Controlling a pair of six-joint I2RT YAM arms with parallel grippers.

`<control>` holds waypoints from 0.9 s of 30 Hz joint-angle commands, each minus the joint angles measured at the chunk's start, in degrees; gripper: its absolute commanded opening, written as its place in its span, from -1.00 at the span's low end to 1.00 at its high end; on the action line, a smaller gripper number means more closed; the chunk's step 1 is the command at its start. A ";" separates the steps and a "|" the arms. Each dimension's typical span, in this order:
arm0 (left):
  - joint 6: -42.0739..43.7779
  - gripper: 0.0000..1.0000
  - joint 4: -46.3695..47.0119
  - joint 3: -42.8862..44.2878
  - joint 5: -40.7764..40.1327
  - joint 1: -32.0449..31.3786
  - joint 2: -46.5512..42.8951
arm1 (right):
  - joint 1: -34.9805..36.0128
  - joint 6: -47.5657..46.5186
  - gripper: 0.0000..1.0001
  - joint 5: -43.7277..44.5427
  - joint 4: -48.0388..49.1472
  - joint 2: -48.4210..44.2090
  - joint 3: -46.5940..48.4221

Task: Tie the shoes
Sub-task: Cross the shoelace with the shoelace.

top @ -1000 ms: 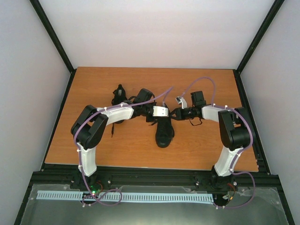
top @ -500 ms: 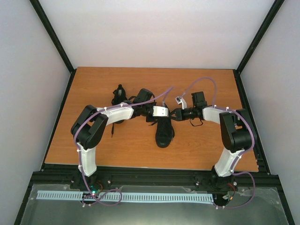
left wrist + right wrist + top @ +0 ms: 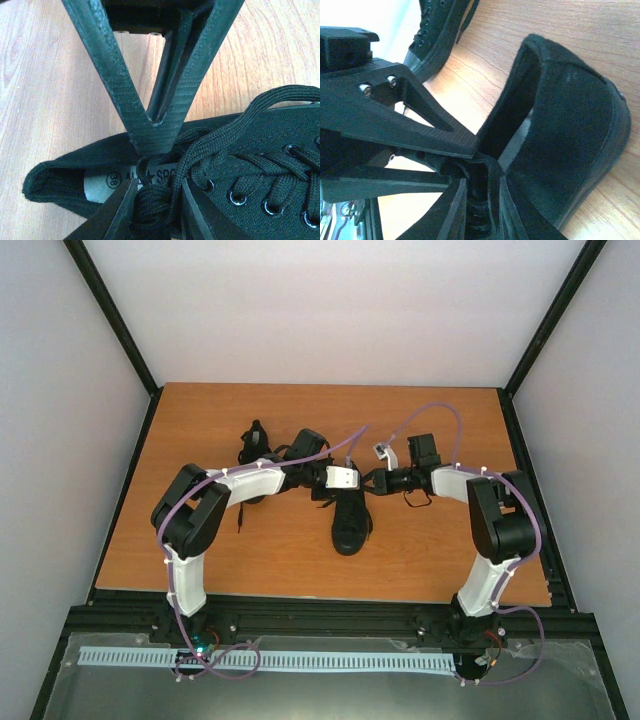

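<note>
One black shoe (image 3: 350, 523) lies mid-table, toe toward the near edge. The left wrist view shows its eyelets, tongue label and laces (image 3: 250, 150). My left gripper (image 3: 349, 490) hangs over the shoe's opening. In its wrist view the left gripper (image 3: 157, 195) is part open around a bunched black lace (image 3: 152, 202). My right gripper (image 3: 369, 485) comes in from the right, tip to tip with the left. Up close the right gripper (image 3: 481, 189) is part open around a lace strand beside the shoe's heel (image 3: 565, 140). The second shoe (image 3: 255, 445) lies at the back left, partly behind the left arm.
The second shoe (image 3: 437, 30) also shows at the top of the right wrist view. The wooden table (image 3: 230, 543) is bounded by a black frame rail (image 3: 320, 610) at the near edge and white walls around. A loose lace end (image 3: 240, 515) trails beneath the left forearm.
The right arm has edged slightly left toward the shoe's opening. Both grippers stay part open around the laces and the shoe has barely shifted.
</note>
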 commanded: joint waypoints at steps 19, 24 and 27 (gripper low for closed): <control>1.45 -0.44 -0.54 -0.20 0.64 0.30 -0.70 | 2.77 -1.59 -0.85 3.00 -1.84 -2.15 1.74; 1.45 -0.30 -0.46 -0.38 0.59 0.33 -0.91 | 2.73 -0.88 -0.93 4.04 -1.36 -3.20 1.65; 0.86 -0.19 -0.38 -0.32 0.84 0.30 -1.16 | 2.69 -1.05 -0.94 3.61 -1.62 -3.35 1.57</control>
